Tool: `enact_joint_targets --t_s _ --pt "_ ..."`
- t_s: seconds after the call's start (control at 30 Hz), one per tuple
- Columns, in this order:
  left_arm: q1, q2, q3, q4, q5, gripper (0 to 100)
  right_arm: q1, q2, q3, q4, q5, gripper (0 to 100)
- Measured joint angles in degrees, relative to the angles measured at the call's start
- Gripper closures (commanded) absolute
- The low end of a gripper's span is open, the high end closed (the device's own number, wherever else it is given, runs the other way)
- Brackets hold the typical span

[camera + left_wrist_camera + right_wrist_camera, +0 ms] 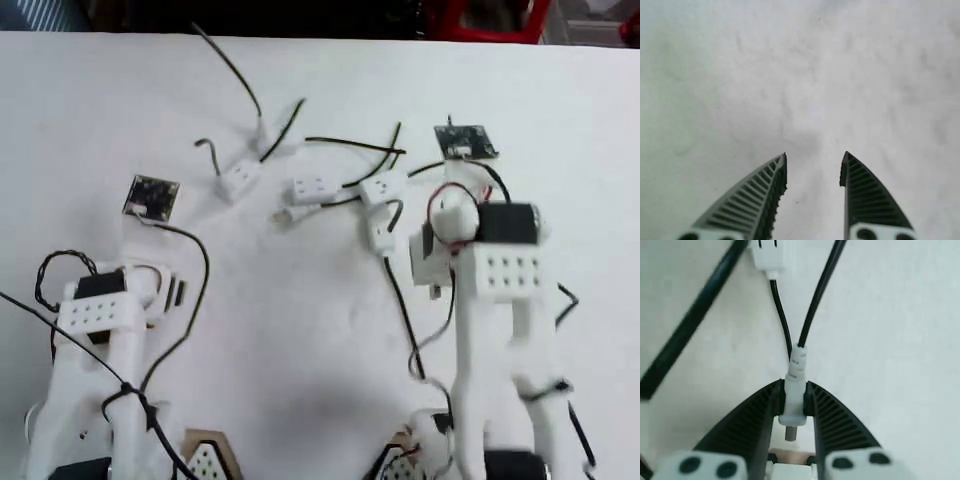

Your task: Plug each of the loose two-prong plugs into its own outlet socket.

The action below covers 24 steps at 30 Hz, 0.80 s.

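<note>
Plug [794, 407] is pinched in the right claw [794, 386], cords [783, 325] and socket [771, 255] ahead; left claw [814, 155] stands parted, empty.

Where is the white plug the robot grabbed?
In the right wrist view, the white plug is pinched between the right gripper fingers, with a white socket lying on the table farther ahead.

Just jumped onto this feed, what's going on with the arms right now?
The right arm's tool is shut on a white plug with a black cord, which has not been pushed into anything yet. A white outlet socket lies on the table just ahead of it. The left tool is open over bare table, holding nothing. More sockets and cords lie scattered mid-table.
</note>
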Motion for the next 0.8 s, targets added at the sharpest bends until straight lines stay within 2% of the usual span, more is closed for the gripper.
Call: enact_joint_targets --t_s 0.13,0.3,0.53,0.8 --pt "0.00 0.00 0.00 0.00 0.00 81 -3.87 -13.27 4.66 -3.52 0.00 98.1" --pt "0.00 0.00 0.00 0.00 0.00 81 -8.00 -24.00 15.82 -16.00 0.00 98.1" --pt "0.00 0.00 0.00 0.00 0.00 81 -15.82 -26.90 31.56 -36.40 0.00 98.1" --pt "0.00 0.00 0.00 0.00 0.00 81 -29.63 -26.99 40.09 -51.52 0.00 98.1"
